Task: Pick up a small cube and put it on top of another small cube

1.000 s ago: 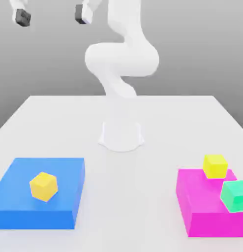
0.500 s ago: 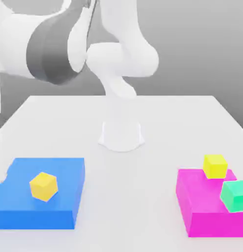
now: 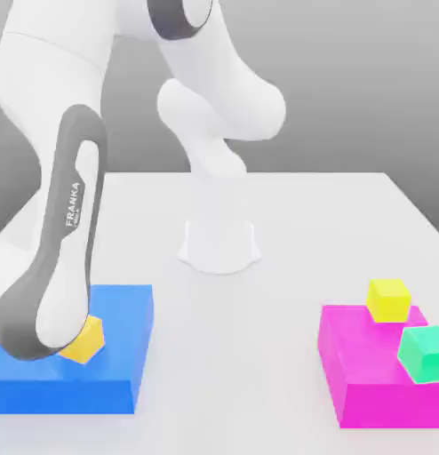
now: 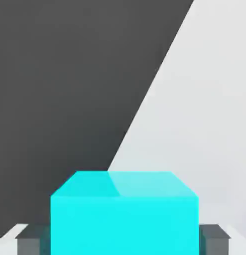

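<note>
One second back the arm hung high; now its fingers [image 4: 213, 239] clamp a cyan cube [image 4: 124, 211] by the tabletop's edge, ready to lift

Cyan cube [image 4: 124, 214] upright, clamped between hand [image 4: 124, 239] fingers.

A flat, smooth white tabletop [image 3: 294, 222] fills the lower part of the exterior view. Its far edge runs straight across. Behind the tabletop stands a plain grey wall [image 3: 365, 80], darker low down near the tabletop's far edge and lighter higher up. Soft, even light falls on the tabletop, with only faint shadows.
</note>
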